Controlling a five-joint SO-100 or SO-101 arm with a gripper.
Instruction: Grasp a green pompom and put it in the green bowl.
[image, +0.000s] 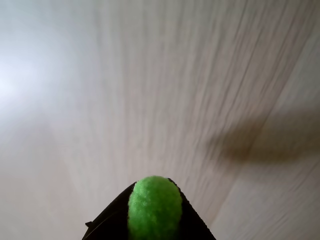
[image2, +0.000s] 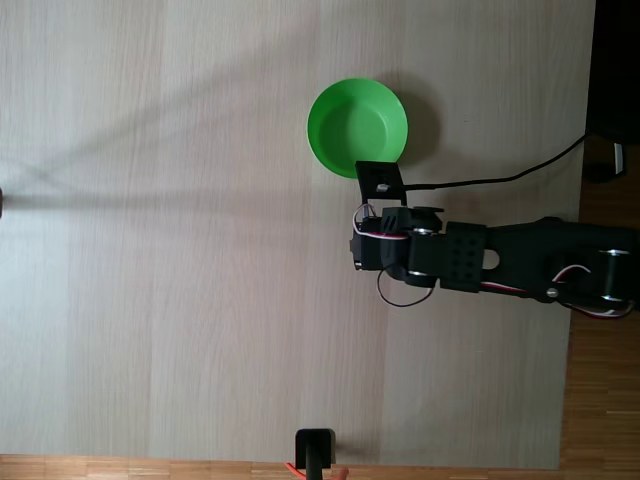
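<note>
The green pompom (image: 155, 212) is a fuzzy bright green ball at the bottom of the wrist view, pinched between the black jaws of my gripper (image: 155, 186), which is shut on it above bare pale wood. In the fixed view the green bowl (image2: 340, 150) stands at the upper middle of the table with nothing inside. My gripper (image2: 362, 248) hangs just below the bowl in that view, a short way off its rim, and the arm's own body hides the pompom there.
The arm (image2: 520, 265) reaches in from the right edge, with a black cable (image2: 500, 178) trailing to the upper right. A black stand (image2: 316, 450) sits at the table's bottom edge. The pale wooden table (image2: 150, 250) stretches wide to the left.
</note>
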